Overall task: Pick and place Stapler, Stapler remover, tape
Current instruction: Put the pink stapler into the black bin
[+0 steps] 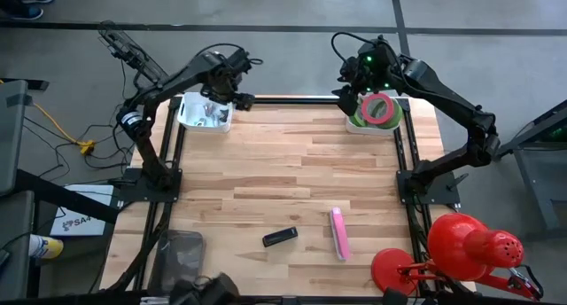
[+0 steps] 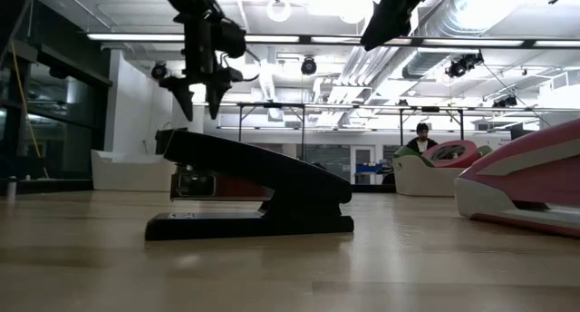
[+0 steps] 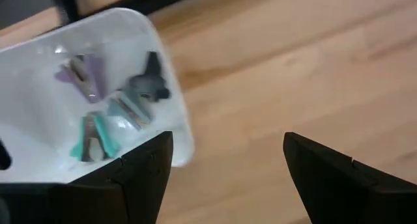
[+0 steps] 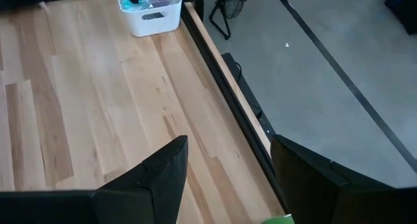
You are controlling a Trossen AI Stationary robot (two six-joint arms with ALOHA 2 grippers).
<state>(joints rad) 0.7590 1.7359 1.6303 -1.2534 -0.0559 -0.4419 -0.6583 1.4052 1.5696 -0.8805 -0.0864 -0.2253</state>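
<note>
Left wrist cam is showing 4 staple removers (image 3: pixel 107 113) lying in the white bin (image 1: pixel 204 113), upper left. Left gripper (image 3: pixel 225 168) & right gripper (image 4: pixel 228 178) are hanging open, empty. 2 staplers sitting lower centre: black stapler (image 1: pixel 280 238), pink stapler (image 1: pixel 338 233). Tapes lying in white tray (image 1: pixel 356 122), upper right.

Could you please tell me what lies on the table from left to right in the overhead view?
White bin → black stapler → pink stapler → white tray with the red and green tape rolls
</note>
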